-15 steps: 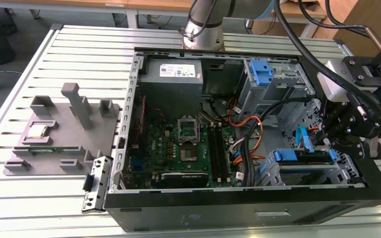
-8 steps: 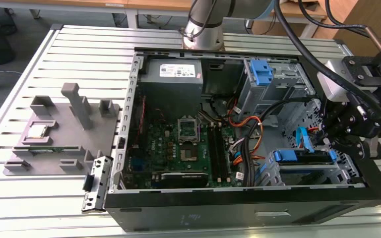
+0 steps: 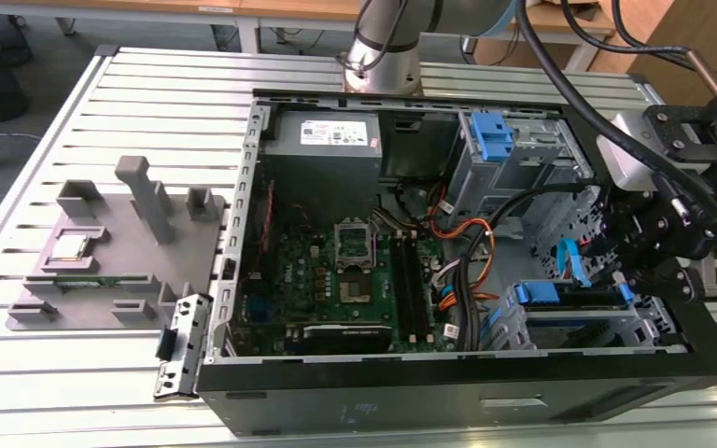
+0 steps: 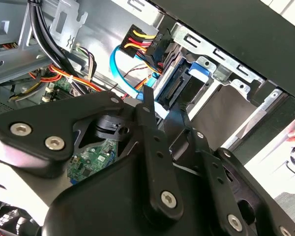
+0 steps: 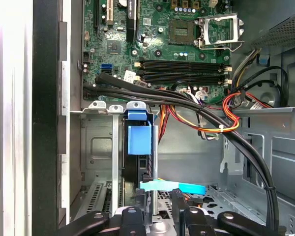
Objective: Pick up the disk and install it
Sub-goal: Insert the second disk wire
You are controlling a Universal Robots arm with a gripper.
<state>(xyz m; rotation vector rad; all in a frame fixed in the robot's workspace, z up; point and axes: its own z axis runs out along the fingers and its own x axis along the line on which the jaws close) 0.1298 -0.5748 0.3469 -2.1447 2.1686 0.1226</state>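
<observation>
Slatted metal table [image 3: 147,103] under an open computer case [image 3: 458,392], grey fixture block [image 3: 97,252] alongside. Gripper [image 3: 633,271] low by the case's front bays, fingers [image 5: 137,206] apart near the disk [image 5: 137,147] standing edge-up in its bay; tight among cables [image 5: 187,103]

A slatted metal table [image 3: 147,84] is seen in the exterior view; an open computer case [image 3: 458,392], a grey fixture block [image 3: 97,252] and the arm's base [image 3: 377,65] are carried directly on it.
</observation>
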